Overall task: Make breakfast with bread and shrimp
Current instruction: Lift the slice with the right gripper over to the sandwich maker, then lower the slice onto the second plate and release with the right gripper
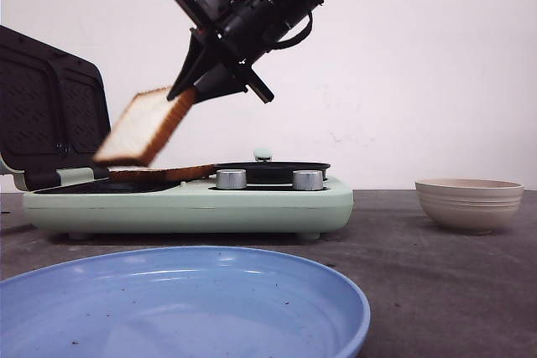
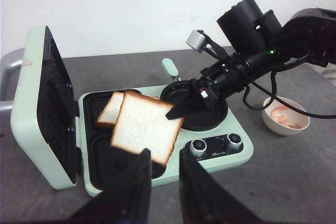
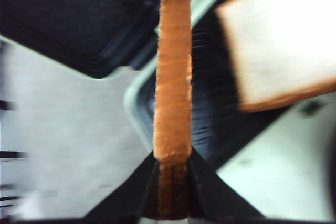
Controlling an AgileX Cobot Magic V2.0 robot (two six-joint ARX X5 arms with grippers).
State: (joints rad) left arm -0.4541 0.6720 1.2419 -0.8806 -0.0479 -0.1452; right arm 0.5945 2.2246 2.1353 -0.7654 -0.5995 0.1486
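Pinched between my right gripper point(image 1: 191, 92) fingers is one slice of bread point(image 1: 144, 126), held by its crust edge and tilted in the air above the left side of the green sandwich maker point(image 1: 189, 205). My left gripper point(image 2: 164, 174) hangs nearer, its fingers apart with nothing between them.

From the front I see only the held slice's crust and pale face, and the second slice point(image 1: 159, 174) as a thin brown line on the left plate. My left wrist view opens this up: the second slice point(image 2: 113, 107) lies flat in the far left well, the held slice point(image 2: 145, 127) partly covers it, the lid point(image 2: 39, 106) stands upright at the left, and a round dark pan point(image 2: 194, 108) sits on the right half behind two knobs point(image 2: 215, 144).

Only that view shows the shrimp point(image 2: 284, 117), pink pieces inside the beige bowl point(image 2: 269, 121) well right of the maker; the front view gives just the bowl's ribbed outside.

My right wrist view is blurred, showing the held crust edge-on.

A blue plate point(image 1: 180, 308) is nearest, cut off by the front frame.
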